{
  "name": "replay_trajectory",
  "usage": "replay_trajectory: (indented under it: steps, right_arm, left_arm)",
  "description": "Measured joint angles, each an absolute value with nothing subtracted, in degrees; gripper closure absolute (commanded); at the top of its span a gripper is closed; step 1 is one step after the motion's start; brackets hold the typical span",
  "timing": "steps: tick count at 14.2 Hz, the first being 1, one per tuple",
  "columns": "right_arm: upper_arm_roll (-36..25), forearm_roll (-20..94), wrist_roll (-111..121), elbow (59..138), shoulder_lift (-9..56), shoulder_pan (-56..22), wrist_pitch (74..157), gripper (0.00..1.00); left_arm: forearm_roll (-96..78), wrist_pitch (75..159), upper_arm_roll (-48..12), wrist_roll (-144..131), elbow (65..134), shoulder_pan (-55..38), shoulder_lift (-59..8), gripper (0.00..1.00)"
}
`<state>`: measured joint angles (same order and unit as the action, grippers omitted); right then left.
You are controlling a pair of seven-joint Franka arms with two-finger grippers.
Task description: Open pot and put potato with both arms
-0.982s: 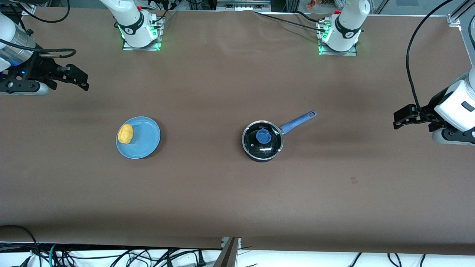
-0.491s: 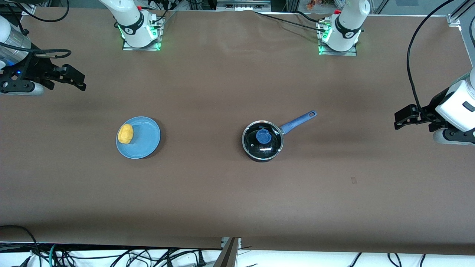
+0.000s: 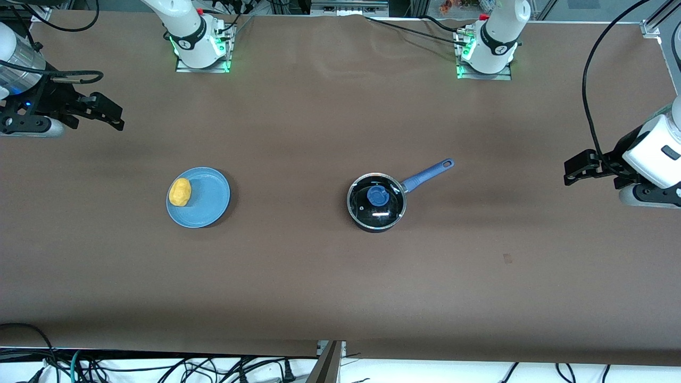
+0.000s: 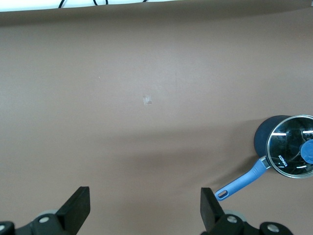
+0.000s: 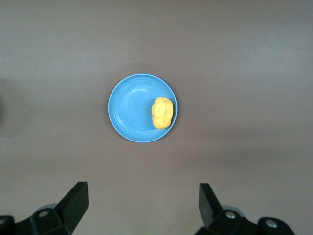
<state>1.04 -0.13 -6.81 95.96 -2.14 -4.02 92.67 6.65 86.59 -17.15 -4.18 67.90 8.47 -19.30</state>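
Since nothing is yet grasped, we read the layout as follows.
Pot: the pot (image 3: 376,202) sits mid-table, toward the left arm's end, its glass lid (image 3: 376,199) on and the blue knob (image 3: 378,196) upright at the centre.
Handle: the long blue handle (image 3: 427,174) runs from the rim toward the left arm's end and slightly away from the front camera, so its long axis points roughly at our left gripper.
Left gripper: the left gripper (image 3: 574,174) hangs over the table's edge at its own end, fingers spread wide, clamped on nothing; it is the nearer hand to the lid.
Potato: the potato (image 3: 180,192) lies on the blue plate (image 3: 210,199), at its rim toward the right arm's end.
Right gripper: the right gripper (image 3: 109,114) hangs over its own end, fingers apart and empty, nearer the potato.
Obstacles: we see nothing between either hand and its target.
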Motion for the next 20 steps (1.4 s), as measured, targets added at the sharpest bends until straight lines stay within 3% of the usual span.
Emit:
replay_trajectory:
  steps: [7,15,20]
  right_arm:
    - [1.0,-0.1,-6.8,96.0,-2.1,-4.1,92.9,0.0]
    - [0.9,-0.1,-6.8,96.0,-2.1,-4.1,93.0,0.0]
    - [0.8,-0.1,-6.8,96.1,-2.1,-4.1,93.0,0.0]
  left_arm:
    - [6.6,86.6,-17.7,-13.1,67.9,4.1,-19.3,0.0]
    - [6.6,86.8,-18.1,-35.3,69.1,-7.4,-22.6,0.03]
    - [6.7,95.3,-18.1,-46.1,70.7,-12.5,-28.3,0.05]
